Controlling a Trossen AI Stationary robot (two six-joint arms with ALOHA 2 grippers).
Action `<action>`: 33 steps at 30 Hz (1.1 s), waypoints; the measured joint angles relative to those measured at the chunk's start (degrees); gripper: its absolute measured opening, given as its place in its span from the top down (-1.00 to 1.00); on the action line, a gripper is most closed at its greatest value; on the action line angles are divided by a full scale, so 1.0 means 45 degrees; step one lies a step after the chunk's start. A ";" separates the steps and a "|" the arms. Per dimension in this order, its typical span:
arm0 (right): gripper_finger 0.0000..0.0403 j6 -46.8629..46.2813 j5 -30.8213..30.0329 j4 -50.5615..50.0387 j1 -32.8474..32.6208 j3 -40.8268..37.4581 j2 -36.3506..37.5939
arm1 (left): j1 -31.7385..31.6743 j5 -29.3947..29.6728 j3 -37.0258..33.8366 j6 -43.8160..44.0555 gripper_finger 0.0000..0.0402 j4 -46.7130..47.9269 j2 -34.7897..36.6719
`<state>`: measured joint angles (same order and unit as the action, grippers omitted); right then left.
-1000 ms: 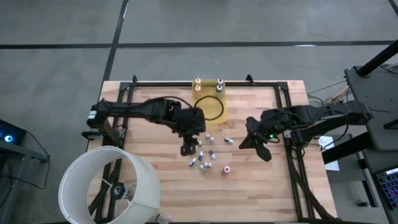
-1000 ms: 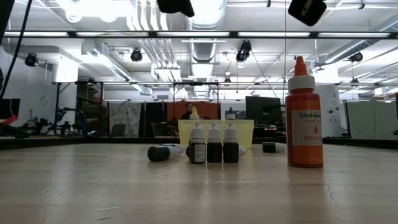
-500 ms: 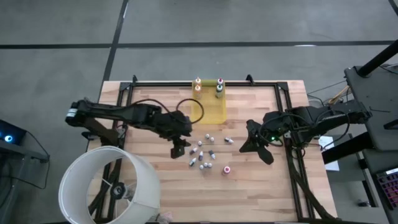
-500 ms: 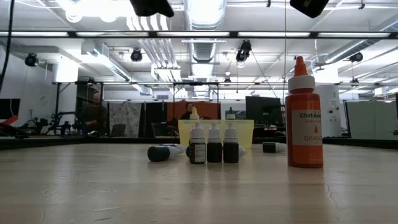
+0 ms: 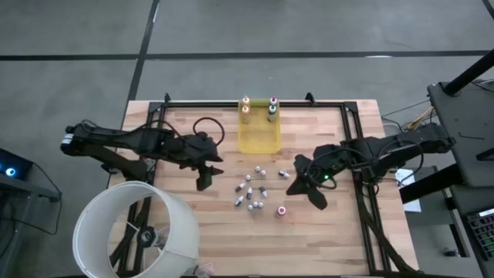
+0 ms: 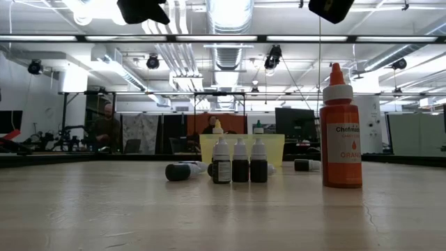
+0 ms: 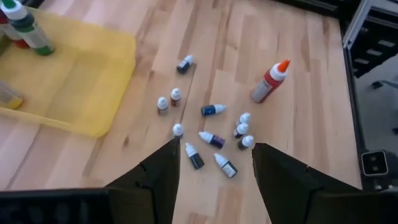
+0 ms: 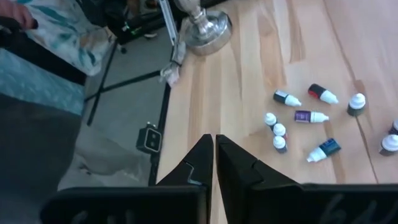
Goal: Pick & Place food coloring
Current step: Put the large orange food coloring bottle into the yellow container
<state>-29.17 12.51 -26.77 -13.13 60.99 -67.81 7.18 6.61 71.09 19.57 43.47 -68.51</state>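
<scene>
On the wooden bench (image 5: 324, 232), the food coloring bottles (image 5: 253, 193) lie scattered in a loose cluster near the middle, just in front of the translucent yellow tray (image 5: 258, 133). Most are tiny; some stand upright and others lie on their sides. A larger orange-capped bottle (image 5: 282, 210) stands at the edge of the cluster, on the right arm's side. A few more bottles (image 5: 272, 108) stand at the far end of the tray.

The left pincer (image 5: 204, 183) hovers above the bench beside the cluster, on the left arm's side, its fingers (image 7: 163, 174) spread apart and holding nothing. The right pincer (image 5: 304, 191) hangs on the opposite side of the cluster, its fingers (image 8: 198, 163) pressed together, also holding nothing. A white lampshade (image 5: 135, 232) sits at the bench's near left corner.
</scene>
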 joint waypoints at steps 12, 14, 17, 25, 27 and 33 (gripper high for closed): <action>0.21 0.1179 0.0559 -0.2396 0.0000 0.1887 -0.1937 | 0.0000 0.0228 -0.0049 -0.0379 0.14 -0.0023 0.0058; 0.10 0.1807 0.0558 -0.3508 0.0000 0.2517 -0.2418 | 0.0000 0.0233 -0.0049 -0.0405 0.14 -0.0039 0.0058; -0.02 0.2651 0.0555 -0.4863 0.0000 0.3496 -0.3172 | 0.0000 0.0383 -0.0049 -0.0437 0.14 -0.0035 0.0058; -0.12 0.4314 0.0535 -0.6880 0.0000 0.5226 -0.5015 | 0.0000 0.0558 -0.0049 -0.0418 0.14 -0.0040 0.0058; -0.11 0.4386 0.0534 -0.7102 0.0000 0.5349 -0.5383 | 0.0000 0.0558 -0.0049 -0.0413 0.14 -0.0036 0.0058; -0.12 0.4015 0.0537 -0.7406 0.0000 0.5133 -0.6147 | 0.0000 0.0558 -0.0044 -0.0398 0.14 -0.0033 0.0058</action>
<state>-11.10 14.93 -60.09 -13.13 84.09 -95.47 7.18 9.13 70.89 17.78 43.32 -68.25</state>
